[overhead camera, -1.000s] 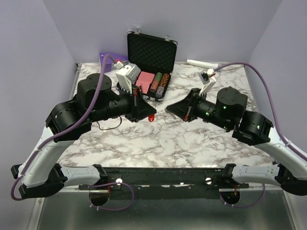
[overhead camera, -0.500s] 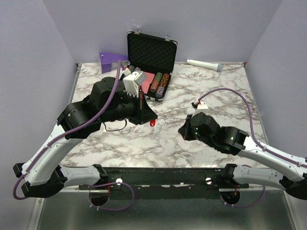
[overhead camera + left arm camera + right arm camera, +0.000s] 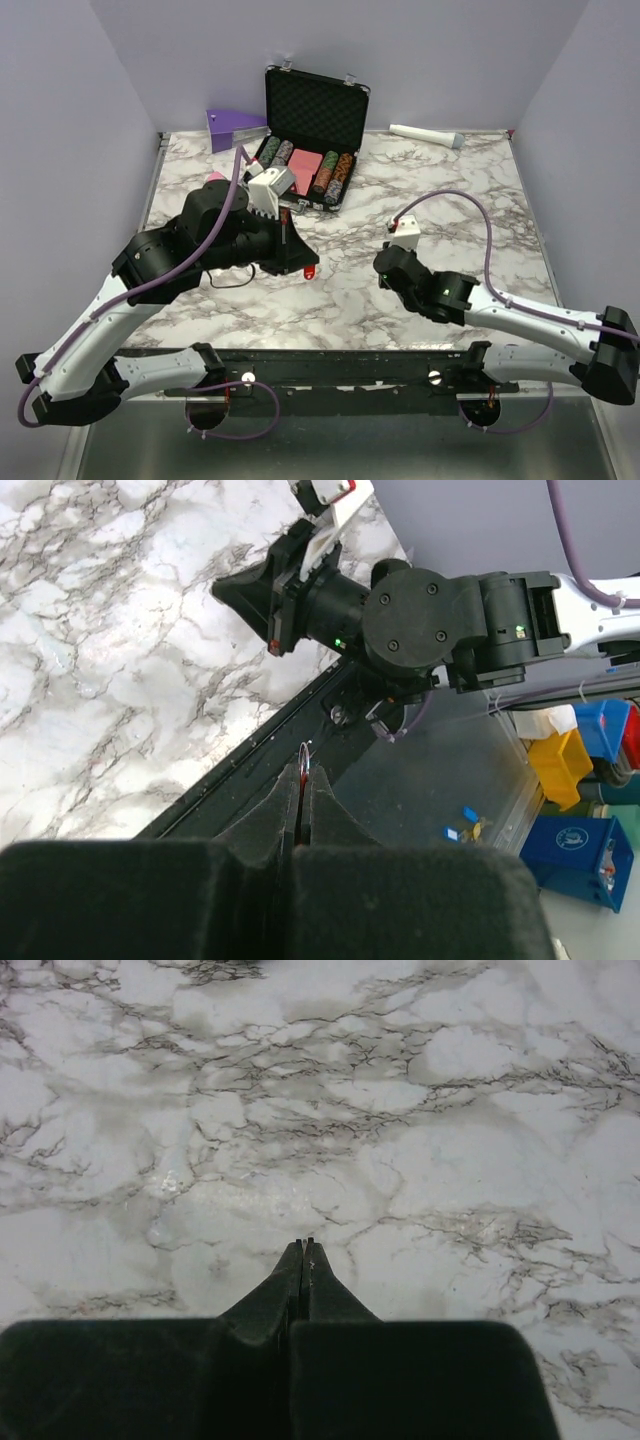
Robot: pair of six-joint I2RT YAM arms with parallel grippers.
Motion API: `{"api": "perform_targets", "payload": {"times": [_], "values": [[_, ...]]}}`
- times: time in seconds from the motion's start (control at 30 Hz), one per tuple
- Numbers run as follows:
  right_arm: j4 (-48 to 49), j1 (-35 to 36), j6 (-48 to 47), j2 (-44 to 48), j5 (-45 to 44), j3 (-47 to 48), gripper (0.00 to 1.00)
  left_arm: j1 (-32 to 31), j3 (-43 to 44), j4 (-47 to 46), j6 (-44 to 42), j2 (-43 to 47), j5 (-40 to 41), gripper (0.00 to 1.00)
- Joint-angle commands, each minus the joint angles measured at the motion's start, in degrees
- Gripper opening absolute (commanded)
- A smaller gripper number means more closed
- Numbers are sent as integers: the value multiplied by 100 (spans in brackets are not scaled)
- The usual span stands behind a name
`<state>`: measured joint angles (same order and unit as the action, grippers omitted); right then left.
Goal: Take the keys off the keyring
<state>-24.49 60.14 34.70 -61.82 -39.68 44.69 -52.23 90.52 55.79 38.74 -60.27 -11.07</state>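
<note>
Just below the centre of the overhead view, the left gripper [image 3: 298,258] hangs well above the marble table [image 3: 450,190], its jaws pressed together on the red keyring [image 3: 311,271], whose tag pokes out past the fingertips. From the left wrist camera the tag shows as a thin red line squeezed edge-on between the pads, with a small wire ring standing clear above it.

Right of centre, well apart from the tag, the right gripper [image 3: 382,270] points down at bare marble with its jaws closed tight. There is a tiny pale glint at its tips in its own camera. I cannot tell whether that is a key, and I cannot make out the keys anywhere else.

To my eye the step in hand is lowering the right gripper toward the table, away from the ring. Taking a key off would go best if the left arm holds the tag firm and turns the ring toward its partner. The right jaws would need to spread before closing in, take a key flat near its head, and work it round the coil rather than tugging straight.
</note>
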Motion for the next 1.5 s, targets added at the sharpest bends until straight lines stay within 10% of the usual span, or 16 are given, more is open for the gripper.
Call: {"api": "perform_targets", "payload": {"times": [0.0, 0.3, 0.83, 0.97, 1.33, 1.47], "values": [[1332, -265, -665, -487, -436, -162, 1, 20, -289, -77, 177, 287, -53, 0], [2360, -1742, -1096, -1507, 1690, -4, 1, 11, -650, -68, 318, 736, 122, 0], [2783, -2138, -1448, -3001, 3115, 734, 1, 11, -386, 608, 204, 938, 667, 0], [2695, -2164, -1352, -3292, 3230, 910, 13, 11, -395, 679, 204, 956, 685, 0], [2142, -2164, -1193, -3231, 3081, 1103, 92, 11, -377, 696, -33, 798, 694, 0], [1624, -2164, -1141, -2933, 3037, 1297, 94, 2, -377, 670, -191, 649, 685, 0]]}}
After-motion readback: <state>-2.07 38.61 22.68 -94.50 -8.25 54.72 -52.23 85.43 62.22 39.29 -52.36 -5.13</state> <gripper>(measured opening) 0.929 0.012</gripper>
